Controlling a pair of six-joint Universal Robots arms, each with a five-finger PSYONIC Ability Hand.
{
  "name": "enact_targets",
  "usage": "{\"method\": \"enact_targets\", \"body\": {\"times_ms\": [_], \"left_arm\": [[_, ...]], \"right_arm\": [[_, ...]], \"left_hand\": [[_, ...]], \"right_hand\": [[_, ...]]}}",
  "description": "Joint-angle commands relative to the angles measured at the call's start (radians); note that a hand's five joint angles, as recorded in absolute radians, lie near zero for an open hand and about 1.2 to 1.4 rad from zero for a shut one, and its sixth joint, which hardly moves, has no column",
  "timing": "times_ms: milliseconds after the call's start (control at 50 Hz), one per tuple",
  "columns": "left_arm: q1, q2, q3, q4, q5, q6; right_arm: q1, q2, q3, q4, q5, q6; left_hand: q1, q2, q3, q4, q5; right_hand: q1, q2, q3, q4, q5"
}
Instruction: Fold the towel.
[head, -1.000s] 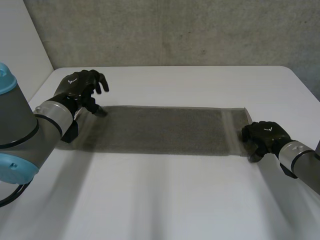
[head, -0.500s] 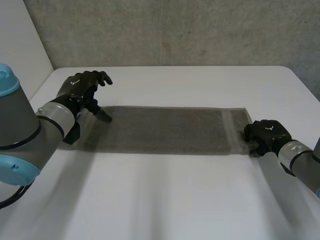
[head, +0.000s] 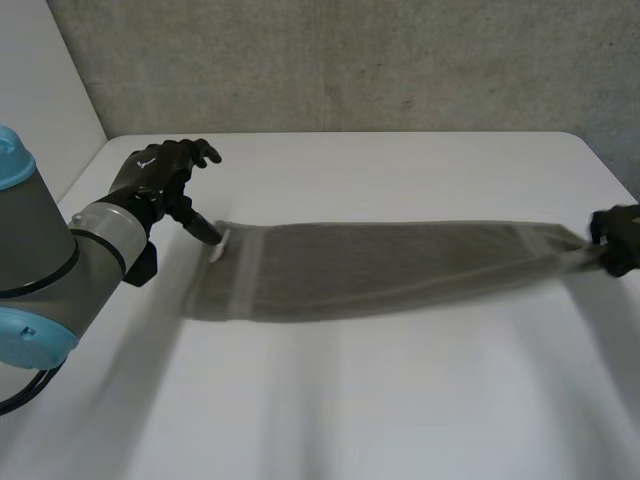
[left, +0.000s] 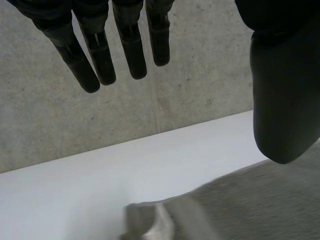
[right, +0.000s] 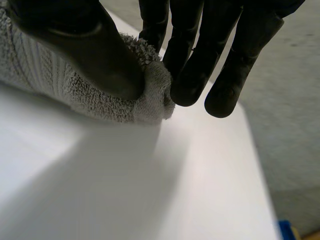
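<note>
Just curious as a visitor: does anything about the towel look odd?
Yes. The towel lies askew: the right hand pinches one end taut, while the left hand is open at the other end, its corner flat.

Black hand (head: 155, 172), grey blue-capped arm (head: 35, 250)

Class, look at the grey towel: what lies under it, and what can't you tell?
Under the towel lies the white table; the stretch beneath the cloth is covered, so anything there is hidden. The right hand pinches one end.
</note>
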Motion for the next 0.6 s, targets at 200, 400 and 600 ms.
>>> {"method": "enact_targets", "body": {"times_ms": [200, 400, 600], "left_arm": [[-0.002, 0.003, 0.001, 0.0, -0.001, 0.0], [0.008, 0.014, 0.001, 0.0, -0.002, -0.005], [0.021, 0.023, 0.001, -0.002, -0.004, -0.006]], "right_arm": [[0.385, 0.077, -0.583, 0.37, 0.134, -0.065], [0.855, 0.28, -0.759, 0.366, 0.207, -0.091], [1.089, 0.527, -0.886, 0.34, 0.228, -0.193]], "left_hand": [[-0.268, -0.278, -0.256, -0.27, -0.415], [-0.265, -0.275, -0.253, -0.268, -0.413], [-0.268, -0.278, -0.256, -0.271, -0.415]], "right_hand": [[0.088, 0.12, 0.071, 0.064, 0.064], [0.088, 0.12, 0.071, 0.064, 0.064], [-0.345, -0.312, -0.361, -0.368, -0.369]]}}
